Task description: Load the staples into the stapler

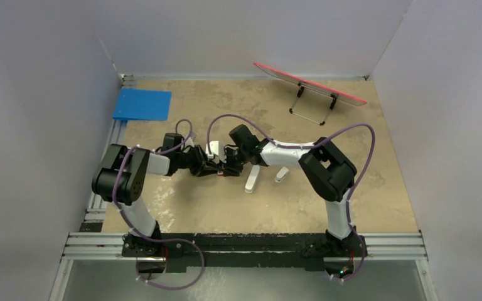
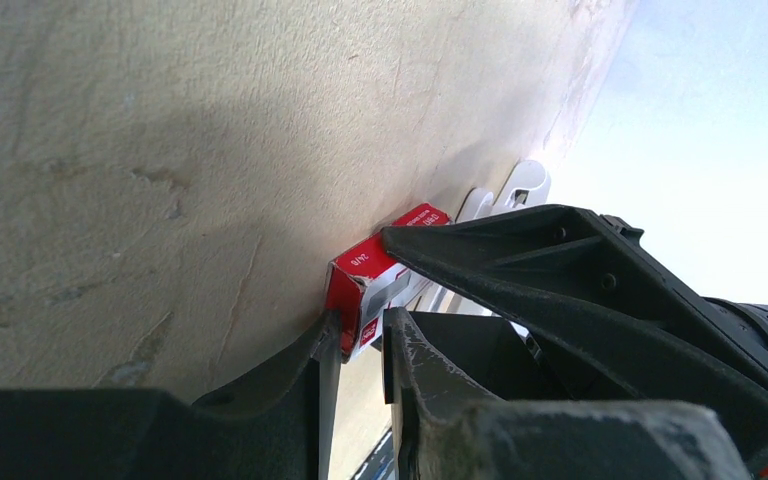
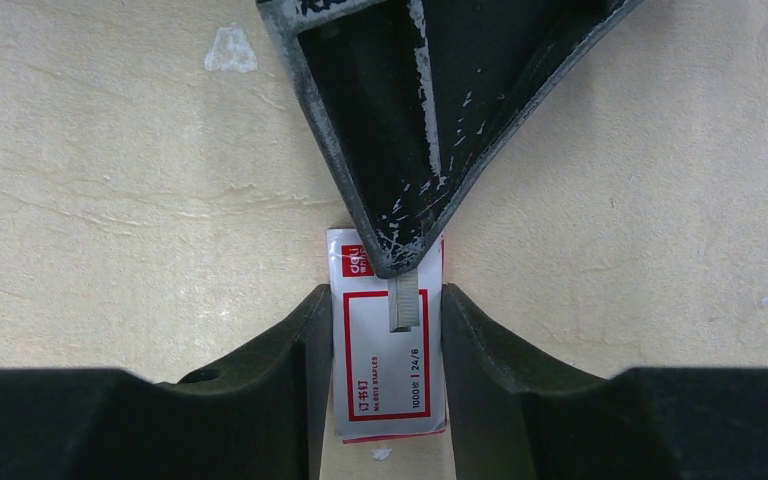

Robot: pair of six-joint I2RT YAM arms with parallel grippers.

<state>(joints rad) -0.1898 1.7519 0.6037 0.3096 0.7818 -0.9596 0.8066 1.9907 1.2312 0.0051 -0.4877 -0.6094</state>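
The staples are hidden inside their red-and-white box [image 3: 385, 370], which is held between both grippers at mid-table. My right gripper [image 3: 385, 296] presses its fingers against the box's two long sides. My left gripper [image 2: 360, 335] pinches one end of the box [image 2: 360, 290], with one finger on the labelled face and the other on the table side. In the top view the two grippers [image 1: 216, 164] [image 1: 230, 163] meet tip to tip. The white stapler [image 1: 251, 179] lies on the table just right of them, untouched.
A shorter white piece [image 1: 282, 174] lies right of the stapler. A blue pad [image 1: 142, 104] sits at the back left. A red-edged board on a wire stand [image 1: 310, 84] is at the back right. White walls enclose the tan table [image 1: 226, 207].
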